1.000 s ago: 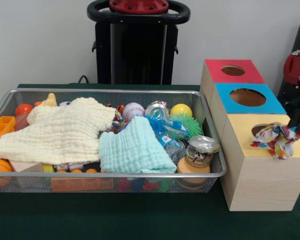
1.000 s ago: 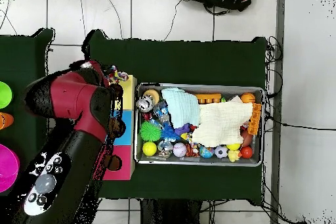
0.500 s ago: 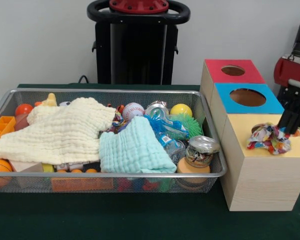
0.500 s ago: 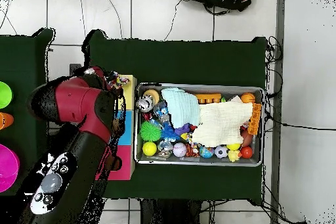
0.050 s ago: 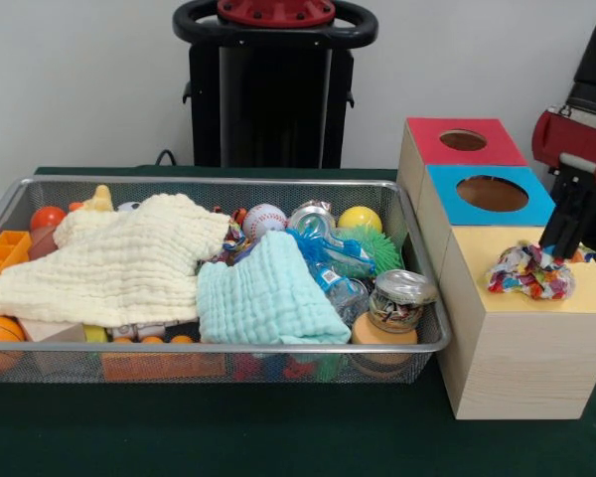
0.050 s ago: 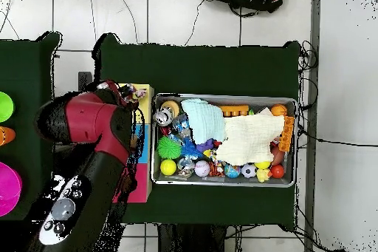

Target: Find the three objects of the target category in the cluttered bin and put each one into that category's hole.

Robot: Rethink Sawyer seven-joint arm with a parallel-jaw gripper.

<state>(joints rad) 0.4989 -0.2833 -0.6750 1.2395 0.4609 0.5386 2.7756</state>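
Observation:
My gripper (image 5: 558,246) hangs over the yellow-topped box (image 5: 477,266) at the right, shut on a multicoloured patterned cloth (image 5: 528,272). The cloth rests bunched on the yellow top and covers its hole. In the overhead view the cloth (image 6: 131,91) shows at the yellow end of the box row, beside the red arm (image 6: 92,116); the fingers are hidden there. In the wire bin (image 5: 209,180), a cream cloth (image 5: 119,260) and a mint cloth (image 5: 263,296) lie over the toys.
Behind the yellow box stand a blue-topped box (image 5: 447,199) and a red-topped box (image 5: 429,149), each with a round hole. The bin also holds a baseball (image 5: 265,220), a yellow ball (image 5: 360,218), a green spiky ball (image 5: 375,245), a jar (image 5: 400,298) and orange toys (image 5: 2,253).
The gripper has moved left and slightly down across the yellow top, dragging the patterned cloth from the box's right edge onto the hole. The bin's contents have not moved.

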